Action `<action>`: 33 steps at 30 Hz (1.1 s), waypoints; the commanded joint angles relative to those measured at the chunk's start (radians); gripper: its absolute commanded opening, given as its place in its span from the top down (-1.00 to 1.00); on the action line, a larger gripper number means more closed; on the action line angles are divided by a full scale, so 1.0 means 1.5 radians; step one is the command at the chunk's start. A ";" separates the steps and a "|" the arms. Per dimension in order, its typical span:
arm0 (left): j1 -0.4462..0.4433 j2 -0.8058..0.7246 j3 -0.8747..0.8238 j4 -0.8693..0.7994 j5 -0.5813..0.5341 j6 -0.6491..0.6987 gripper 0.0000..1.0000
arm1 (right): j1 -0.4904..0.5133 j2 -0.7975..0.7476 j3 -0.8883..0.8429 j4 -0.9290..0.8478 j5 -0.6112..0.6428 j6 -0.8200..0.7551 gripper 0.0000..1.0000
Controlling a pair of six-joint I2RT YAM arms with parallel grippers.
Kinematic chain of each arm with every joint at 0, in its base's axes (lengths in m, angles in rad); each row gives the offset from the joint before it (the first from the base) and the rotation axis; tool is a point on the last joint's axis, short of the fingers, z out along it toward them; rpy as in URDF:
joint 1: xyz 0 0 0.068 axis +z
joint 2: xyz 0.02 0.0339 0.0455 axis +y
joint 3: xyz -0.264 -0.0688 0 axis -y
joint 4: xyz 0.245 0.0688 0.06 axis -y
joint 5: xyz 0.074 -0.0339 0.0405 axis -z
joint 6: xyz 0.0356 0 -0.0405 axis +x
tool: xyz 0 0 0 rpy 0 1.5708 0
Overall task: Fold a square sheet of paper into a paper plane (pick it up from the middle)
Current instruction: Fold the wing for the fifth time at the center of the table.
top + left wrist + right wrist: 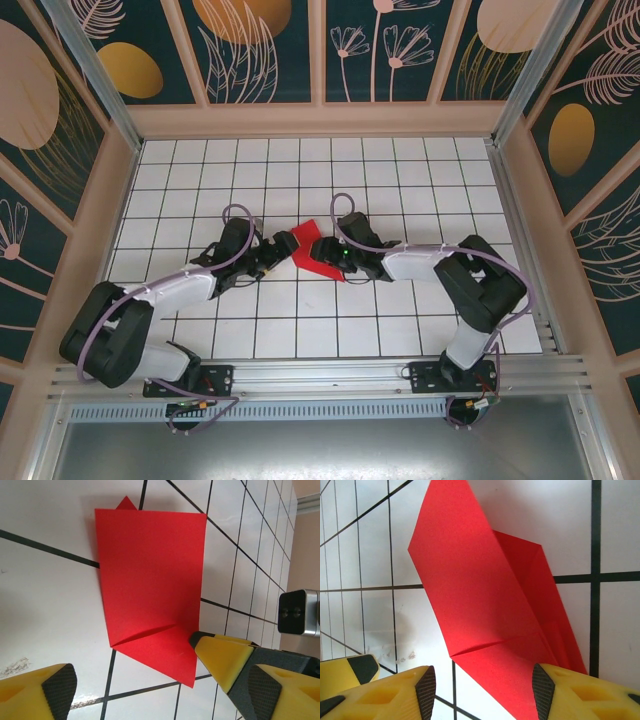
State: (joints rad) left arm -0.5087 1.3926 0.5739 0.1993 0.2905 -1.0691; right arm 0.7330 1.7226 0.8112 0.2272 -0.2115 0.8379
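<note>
The square sheet of paper (312, 250) is bright red and lies partly folded on the white grid table, with a slanted crease and a pointed corner toward the arms. In the left wrist view the paper (150, 580) lies flat ahead of my left gripper (162, 694), whose jaws stand wide open just short of the paper's tip. A yellow finger (222, 657) of the right gripper touches the paper's right edge there. In the right wrist view my right gripper (485, 692) stands open, straddling the pointed end of the paper (480, 595). Its right pad (542, 690) meets the paper's edge, while the left pad stays off it.
Both grippers (278, 252) (328, 258) meet at the paper in the table's middle. The white grid table (300, 170) stretches free toward the back. Wooden-framed patterned walls close three sides, and a metal rail (320, 375) runs along the near edge.
</note>
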 commanded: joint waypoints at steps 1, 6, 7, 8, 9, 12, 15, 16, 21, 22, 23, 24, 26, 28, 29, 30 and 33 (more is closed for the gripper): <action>0.000 0.016 -0.004 0.031 0.019 -0.047 -0.75 | -0.008 0.018 -0.002 0.028 -0.017 0.008 -0.11; -0.008 0.042 -0.001 0.048 0.032 -0.074 -0.63 | -0.020 0.019 -0.034 0.060 -0.035 0.027 -0.10; -0.011 0.048 0.001 0.051 0.034 -0.079 -0.61 | -0.023 0.019 -0.040 0.067 -0.040 0.031 -0.10; -0.014 0.055 0.003 0.052 0.037 -0.082 -0.58 | -0.026 0.017 -0.049 0.078 -0.046 0.037 -0.10; -0.017 0.063 0.007 0.051 0.039 -0.086 -0.56 | -0.029 0.017 -0.058 0.091 -0.055 0.044 -0.10; -0.028 0.088 0.022 0.045 0.040 -0.095 -0.50 | -0.038 0.016 -0.080 0.120 -0.076 0.058 -0.10; -0.036 0.115 0.038 0.042 0.039 -0.103 -0.41 | -0.048 0.017 -0.098 0.143 -0.096 0.071 -0.09; -0.038 0.122 0.043 0.043 0.040 -0.104 -0.38 | -0.052 0.017 -0.103 0.151 -0.102 0.074 -0.09; -0.043 0.151 0.064 0.050 0.046 -0.105 -0.16 | -0.064 0.011 -0.123 0.168 -0.118 0.079 -0.09; -0.043 0.154 0.066 0.051 0.048 -0.105 -0.12 | -0.064 0.009 -0.123 0.167 -0.120 0.078 -0.09; -0.043 0.158 0.068 0.053 0.048 -0.106 -0.07 | -0.065 0.008 -0.125 0.168 -0.121 0.077 -0.09; -0.043 0.161 0.071 0.054 0.049 -0.105 -0.02 | -0.067 0.006 -0.126 0.168 -0.122 0.075 -0.09; -0.043 0.167 0.073 0.057 0.052 -0.107 0.07 | -0.069 0.004 -0.128 0.166 -0.123 0.074 -0.09; -0.043 0.172 0.074 0.065 0.055 -0.109 0.13 | -0.072 0.004 -0.130 0.168 -0.128 0.074 -0.09; -0.043 0.174 0.073 0.070 0.056 -0.110 0.16 | -0.073 0.004 -0.130 0.169 -0.131 0.073 -0.09; -0.044 0.177 0.073 0.072 0.058 -0.111 0.18 | -0.075 0.003 -0.130 0.170 -0.133 0.071 -0.09; -0.044 0.185 0.075 0.083 0.064 -0.113 0.21 | -0.077 0.004 -0.130 0.175 -0.139 0.071 -0.09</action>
State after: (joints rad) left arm -0.5690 1.6493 0.6647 0.2882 0.3641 -1.2255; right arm 0.6285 1.7397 0.6449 0.5247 -0.4030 0.9459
